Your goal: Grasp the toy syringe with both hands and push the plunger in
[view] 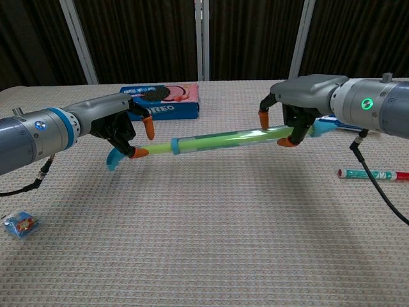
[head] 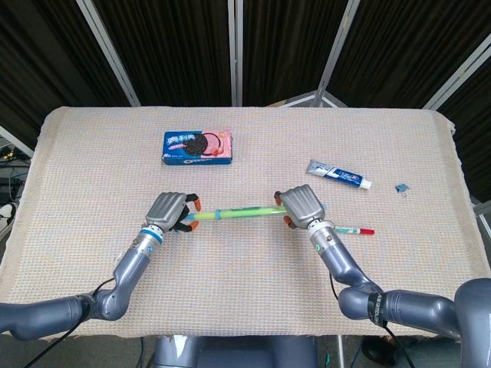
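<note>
The toy syringe [head: 239, 212] [view: 223, 139] is held above the table between both hands, sloping down toward the left in the chest view. It has a clear green barrel, a short stretch of yellow-green plunger rod, and blue ends. My left hand [head: 170, 211] [view: 118, 126] grips the plunger end, with the blue plunger cap [view: 115, 160] sticking out below it. My right hand [head: 301, 205] [view: 300, 102] grips the barrel's far end, and the blue tip [view: 321, 128] pokes out past it.
An Oreo box [head: 198, 146] [view: 160, 101] lies at the back left. A toothpaste tube [head: 338, 174] and a small blue clip [head: 400, 188] lie to the right. A red-capped pen [view: 373, 174] lies near my right arm. A small blue packet [view: 20, 224] lies front left.
</note>
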Motion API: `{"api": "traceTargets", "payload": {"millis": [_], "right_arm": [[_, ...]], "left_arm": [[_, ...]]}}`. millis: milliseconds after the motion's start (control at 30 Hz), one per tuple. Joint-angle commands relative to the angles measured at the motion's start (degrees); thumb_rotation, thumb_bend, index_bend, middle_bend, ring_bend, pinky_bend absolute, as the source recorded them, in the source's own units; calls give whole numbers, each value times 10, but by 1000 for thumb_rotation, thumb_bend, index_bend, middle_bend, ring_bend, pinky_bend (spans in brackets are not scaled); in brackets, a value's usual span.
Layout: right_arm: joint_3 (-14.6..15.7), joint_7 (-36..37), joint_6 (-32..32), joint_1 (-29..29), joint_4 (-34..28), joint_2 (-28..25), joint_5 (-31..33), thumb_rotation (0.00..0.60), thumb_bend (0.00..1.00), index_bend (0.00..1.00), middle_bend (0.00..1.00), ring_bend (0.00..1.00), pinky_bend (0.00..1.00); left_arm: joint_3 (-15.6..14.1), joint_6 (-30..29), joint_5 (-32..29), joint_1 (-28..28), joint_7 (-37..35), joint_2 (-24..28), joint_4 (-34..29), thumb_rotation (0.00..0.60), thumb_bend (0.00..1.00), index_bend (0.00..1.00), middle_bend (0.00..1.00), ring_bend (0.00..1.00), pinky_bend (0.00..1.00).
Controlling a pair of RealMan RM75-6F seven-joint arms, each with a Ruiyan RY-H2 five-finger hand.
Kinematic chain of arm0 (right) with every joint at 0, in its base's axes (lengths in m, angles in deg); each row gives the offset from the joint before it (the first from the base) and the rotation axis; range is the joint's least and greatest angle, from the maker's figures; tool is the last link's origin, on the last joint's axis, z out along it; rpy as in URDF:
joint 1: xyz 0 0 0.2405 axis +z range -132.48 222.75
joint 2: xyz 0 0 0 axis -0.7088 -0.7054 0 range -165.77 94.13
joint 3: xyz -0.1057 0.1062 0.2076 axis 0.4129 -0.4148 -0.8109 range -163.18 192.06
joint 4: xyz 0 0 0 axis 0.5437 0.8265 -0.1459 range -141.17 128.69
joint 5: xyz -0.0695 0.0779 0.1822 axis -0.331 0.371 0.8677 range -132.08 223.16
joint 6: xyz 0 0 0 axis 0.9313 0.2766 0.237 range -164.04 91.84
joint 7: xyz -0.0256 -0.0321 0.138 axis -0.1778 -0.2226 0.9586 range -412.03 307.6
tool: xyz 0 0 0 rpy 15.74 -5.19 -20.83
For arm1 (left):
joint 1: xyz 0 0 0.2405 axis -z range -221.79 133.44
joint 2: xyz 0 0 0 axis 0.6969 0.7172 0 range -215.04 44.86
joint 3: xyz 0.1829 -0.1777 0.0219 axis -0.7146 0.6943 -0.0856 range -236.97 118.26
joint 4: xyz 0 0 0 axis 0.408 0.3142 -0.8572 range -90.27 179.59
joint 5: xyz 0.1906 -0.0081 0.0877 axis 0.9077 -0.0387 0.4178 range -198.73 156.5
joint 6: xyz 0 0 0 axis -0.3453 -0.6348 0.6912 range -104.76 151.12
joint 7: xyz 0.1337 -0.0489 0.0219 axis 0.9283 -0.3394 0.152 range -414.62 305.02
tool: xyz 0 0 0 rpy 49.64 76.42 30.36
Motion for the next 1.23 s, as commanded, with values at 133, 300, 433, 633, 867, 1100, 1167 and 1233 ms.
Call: {"api": "traceTargets", "payload": {"millis": [133, 300, 433, 633, 867, 1100, 1167, 1233], "right_arm": [[7, 0, 5, -5, 5, -7, -6, 600, 0, 0, 985, 1000, 1000], [14, 8, 21, -21, -6, -26, -24, 600, 0, 0, 983, 1000, 1000], [26, 46, 63, -56, -24, -64, -82, 600, 0, 0, 938, 994, 1000], [64, 196, 199, -157, 23, -119, -244, 600, 0, 0, 598, 701, 817], [90, 282, 270, -233, 57, -146, -291, 600, 0, 0, 14, 29, 71], [111, 295, 316, -302, 46, -160, -303, 600, 0, 0, 0, 0, 0], [112, 294, 326, -315, 44, -160, -307, 600, 0, 0, 0, 0, 0], [110, 294, 331, -323, 43, -159, -308, 600, 0, 0, 0, 0, 0]], "left_arm": [[-6, -4, 3, -9, -14, 11, 7, 600, 44, 0, 940, 900, 1000], [-9, -20, 19, -27, -35, 33, 4, 600, 45, 0, 929, 893, 1000], [-12, -75, 55, -62, -62, 68, -4, 600, 38, 0, 788, 786, 924], [-38, -196, 121, -153, -113, 138, -24, 600, 0, 0, 91, 137, 253], [-80, -259, 164, -234, -173, 197, -58, 600, 0, 0, 0, 0, 0], [-116, -310, 224, -292, -226, 237, -72, 600, 0, 0, 0, 0, 0], [-121, -316, 235, -301, -233, 244, -75, 600, 0, 0, 0, 0, 0], [-123, -319, 242, -307, -238, 249, -78, 600, 0, 0, 0, 0, 0]]}}
